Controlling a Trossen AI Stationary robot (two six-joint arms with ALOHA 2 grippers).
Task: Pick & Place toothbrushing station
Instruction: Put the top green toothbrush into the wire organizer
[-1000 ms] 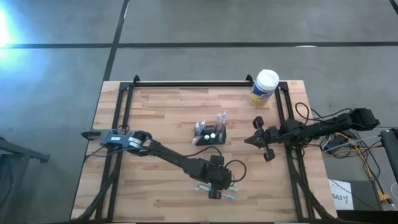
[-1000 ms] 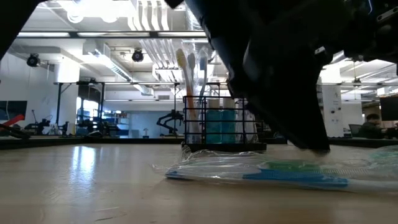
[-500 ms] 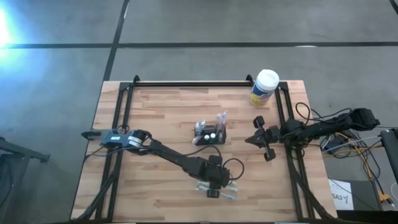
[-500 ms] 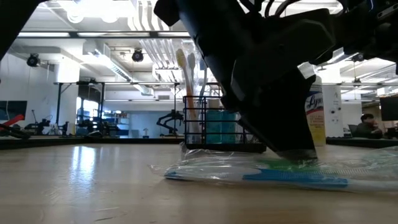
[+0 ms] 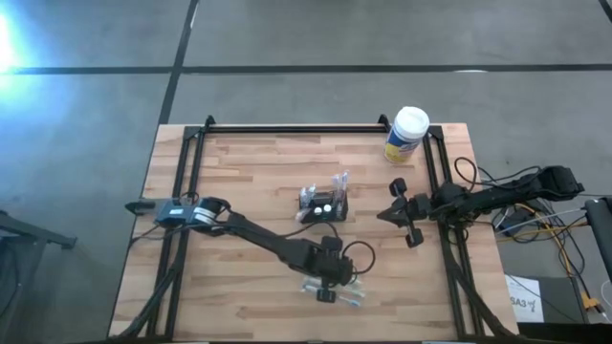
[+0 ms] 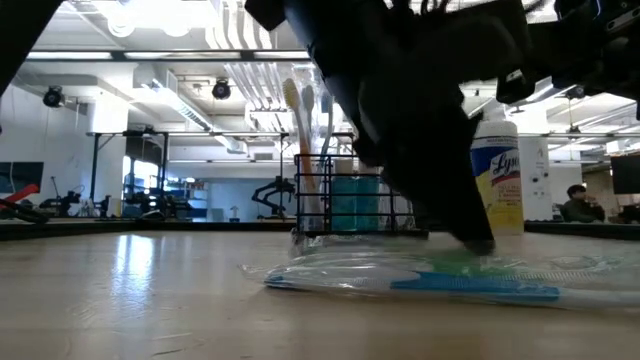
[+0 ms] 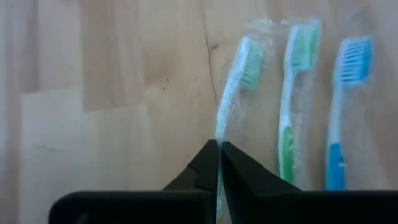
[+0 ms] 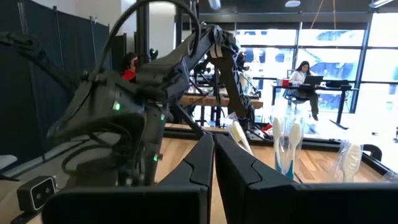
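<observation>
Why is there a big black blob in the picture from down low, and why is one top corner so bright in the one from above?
Low view: the left arm stands close to the camera against bright ceiling lights, so it shows as a dark shape. High view: glare on the floor whitens that corner.

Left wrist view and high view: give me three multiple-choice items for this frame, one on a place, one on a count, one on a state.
1. Where is the yellow canister?
A. Far right corner of the table
B. Near left corner
C. Inside the black mesh caddy

2. How many toothbrushes lie in the clear bag in the left wrist view?
A. One
B. Three
C. Five

3. What state is the left gripper in?
A. Wide open above the caddy
B. Shut on the clear bag's edge
C. Out of view

Answers: 1 A, the high view shows it by the far right frame corner. 2 B, two with green and one blue show. 3 B, its fingertips meet on the plastic edge.
</observation>
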